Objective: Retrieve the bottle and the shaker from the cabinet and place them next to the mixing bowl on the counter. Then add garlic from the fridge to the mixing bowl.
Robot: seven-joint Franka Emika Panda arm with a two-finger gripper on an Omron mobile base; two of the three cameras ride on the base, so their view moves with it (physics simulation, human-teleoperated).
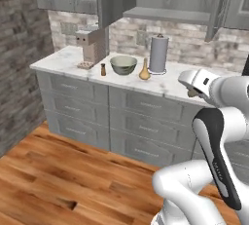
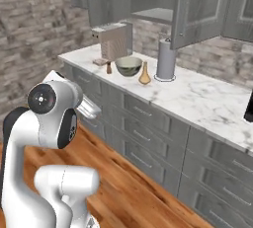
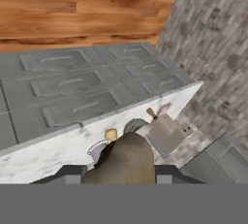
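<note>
My gripper (image 3: 119, 173) is shut on a tan, rounded lump, the garlic (image 3: 127, 160), which bulges up between the two dark fingertips. From the left base the gripper (image 1: 191, 91) hangs over the counter's front edge, right of the bowl. The grey-green mixing bowl (image 1: 123, 65) stands on the marble counter (image 1: 170, 85). The small brown shaker (image 1: 103, 69) is just left of it and the tan bottle (image 1: 144, 70) just right. Past the garlic, the hand view looks down at the bowl (image 3: 137, 125), the bottle (image 3: 111, 134) and the shaker (image 3: 152, 113).
A paper towel roll (image 1: 158, 53) stands behind the bottle. A boxy appliance (image 1: 90, 46) sits at the counter's left end. Upper cabinet doors (image 2: 190, 10) hang open above the counter. Grey drawers (image 1: 136, 117) front the counter, with wood floor (image 1: 58, 180) below.
</note>
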